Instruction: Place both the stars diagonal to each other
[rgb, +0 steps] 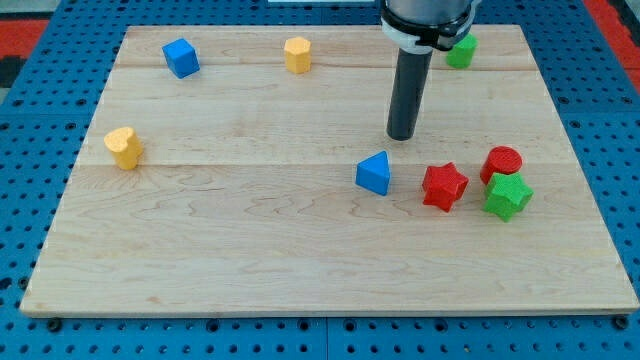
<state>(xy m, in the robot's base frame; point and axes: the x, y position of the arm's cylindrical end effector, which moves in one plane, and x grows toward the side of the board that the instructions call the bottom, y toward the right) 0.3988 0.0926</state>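
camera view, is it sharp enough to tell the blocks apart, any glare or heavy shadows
Camera view: sharp throughout, so the red star and green star show clear edges. Camera view: lighting is soft and even, with only small shadows under the blocks and beside my tip. Camera view: no strong glare on the wooden board. Camera view: the board's sides narrow toward the view's top, from perspective.

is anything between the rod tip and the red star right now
Nothing visible stands between them. My tip sits above and to the view's left of the red star, with bare board between. The blue triangular block lies left of that line; the green star is beyond the red one.
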